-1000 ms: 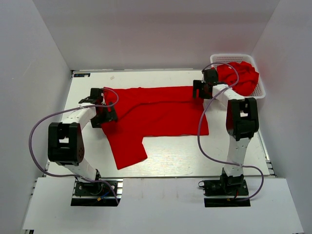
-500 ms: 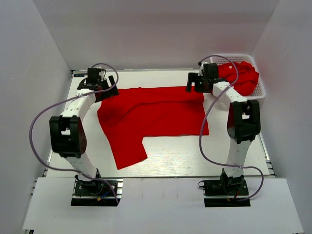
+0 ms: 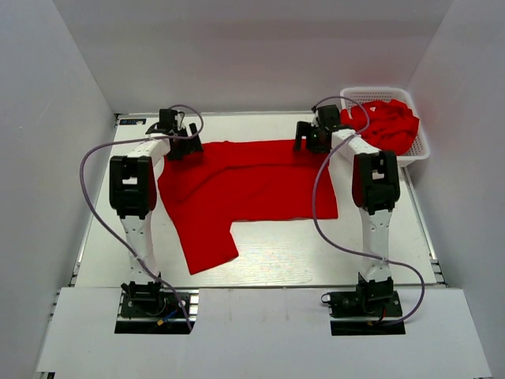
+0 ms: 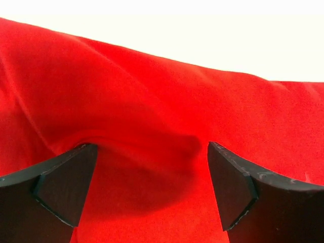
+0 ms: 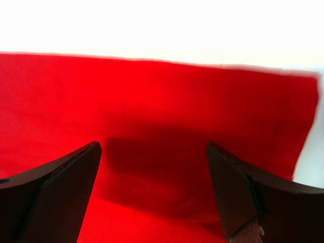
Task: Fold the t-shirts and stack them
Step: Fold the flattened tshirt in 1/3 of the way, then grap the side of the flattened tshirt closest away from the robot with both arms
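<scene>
Red t-shirt (image 3: pixel 260 181) lies spread on the white bench (image 3: pixel 316 253) as both arms, swung in moments to its far edge, hover with jaws spread apart, apparently poised for the first fold.

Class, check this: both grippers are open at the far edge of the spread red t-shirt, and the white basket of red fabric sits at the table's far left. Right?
One error: the top external view shows the white basket at the far right, not left. The left gripper and right gripper are indeed open at the far edge of the spread t-shirt.
</scene>
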`<control>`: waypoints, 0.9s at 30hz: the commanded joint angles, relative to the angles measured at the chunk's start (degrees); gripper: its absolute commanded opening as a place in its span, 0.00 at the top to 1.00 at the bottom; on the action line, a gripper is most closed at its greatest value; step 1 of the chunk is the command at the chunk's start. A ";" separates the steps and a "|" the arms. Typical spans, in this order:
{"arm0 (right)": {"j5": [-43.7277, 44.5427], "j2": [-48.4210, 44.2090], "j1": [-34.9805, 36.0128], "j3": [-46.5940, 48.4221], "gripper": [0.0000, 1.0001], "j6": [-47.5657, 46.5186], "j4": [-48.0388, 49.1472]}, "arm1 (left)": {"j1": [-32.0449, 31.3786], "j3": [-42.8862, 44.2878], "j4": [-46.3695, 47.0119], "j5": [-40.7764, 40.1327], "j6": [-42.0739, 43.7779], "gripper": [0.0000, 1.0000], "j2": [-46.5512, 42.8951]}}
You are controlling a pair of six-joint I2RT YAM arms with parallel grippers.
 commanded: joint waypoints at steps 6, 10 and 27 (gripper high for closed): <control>0.72 8.01 -0.41 12.40 0.10 1.33 -2.94 | 0.81 15.29 -8.54 -1.34 1.61 0.00 14.04; -0.07 10.57 -0.50 16.63 0.10 1.94 -2.59 | 1.94 21.71 -10.31 -2.74 1.61 0.00 16.08; 3.35 -9.90 1.96 10.41 0.10 -3.77 -5.92 | 1.78 17.12 -19.62 -9.14 5.40 0.00 -9.91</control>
